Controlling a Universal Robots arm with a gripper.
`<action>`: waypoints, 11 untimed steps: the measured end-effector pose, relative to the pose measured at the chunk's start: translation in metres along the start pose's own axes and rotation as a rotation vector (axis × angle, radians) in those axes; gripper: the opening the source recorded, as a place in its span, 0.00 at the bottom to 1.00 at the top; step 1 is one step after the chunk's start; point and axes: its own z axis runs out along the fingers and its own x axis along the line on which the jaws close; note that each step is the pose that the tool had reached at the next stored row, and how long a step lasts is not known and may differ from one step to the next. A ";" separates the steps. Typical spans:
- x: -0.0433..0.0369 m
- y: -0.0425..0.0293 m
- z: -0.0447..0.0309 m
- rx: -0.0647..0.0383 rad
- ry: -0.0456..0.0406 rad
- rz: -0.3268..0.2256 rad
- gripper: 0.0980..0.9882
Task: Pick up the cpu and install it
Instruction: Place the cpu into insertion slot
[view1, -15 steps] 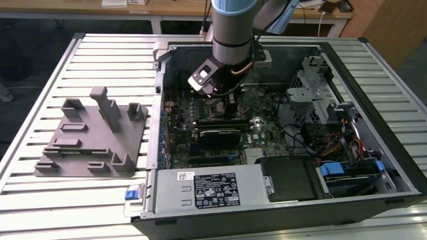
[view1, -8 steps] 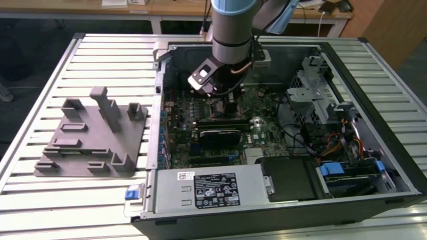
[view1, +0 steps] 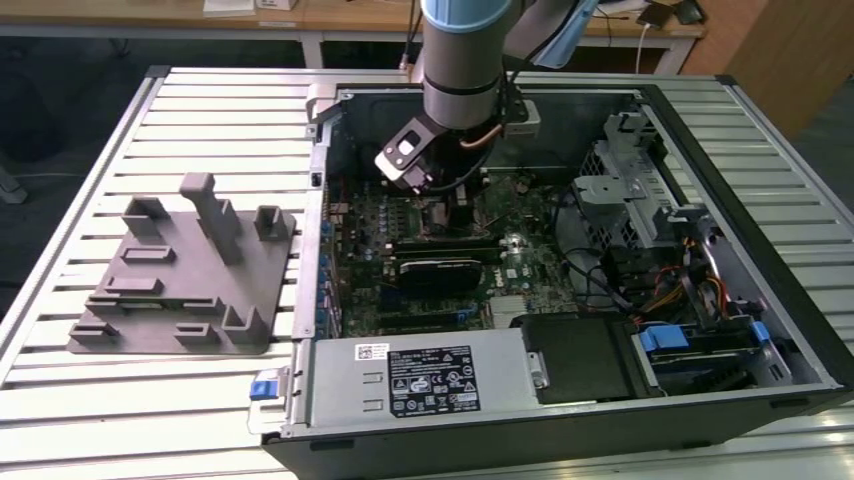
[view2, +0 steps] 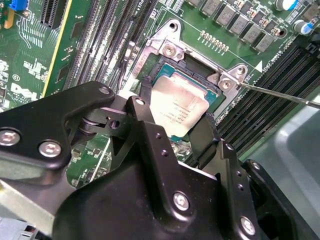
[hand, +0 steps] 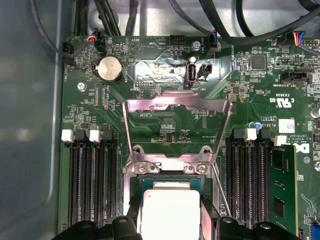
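The cpu (view2: 177, 107) is a small square chip with a silvery top plate; in both wraps of the wrist cameras it lies level in the open socket (view2: 220, 90) on the green motherboard. My gripper (view2: 175, 120) is shut on the cpu, with one black finger (view2: 142, 107) against each of two opposite edges. The first wrist view shows the same cpu (hand: 170, 207) between the fingers (hand: 207, 217) of the gripper (hand: 170, 222). The socket's metal load plate (hand: 175, 106) stands raised behind it. In the exterior view my gripper (view1: 434, 195) is low inside the computer case.
The thin socket lever (view2: 280, 93) sticks out beside the socket. Memory slots (hand: 90, 185) flank it, one holding a memory stick (hand: 282, 192). The case (view1: 320, 200) holds a black card (view1: 438, 268), power supply (view1: 414, 380) and drive cage (view1: 641, 190). A grey fixture (view1: 187, 270) lies at the exterior view's left.
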 end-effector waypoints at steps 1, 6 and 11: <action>0.0000 0.0000 0.0004 0.000 0.0000 0.000 0.50; 0.0000 0.0000 0.0010 0.000 0.0004 0.000 0.50; 0.0003 0.0001 0.0015 -0.001 0.0016 0.000 0.51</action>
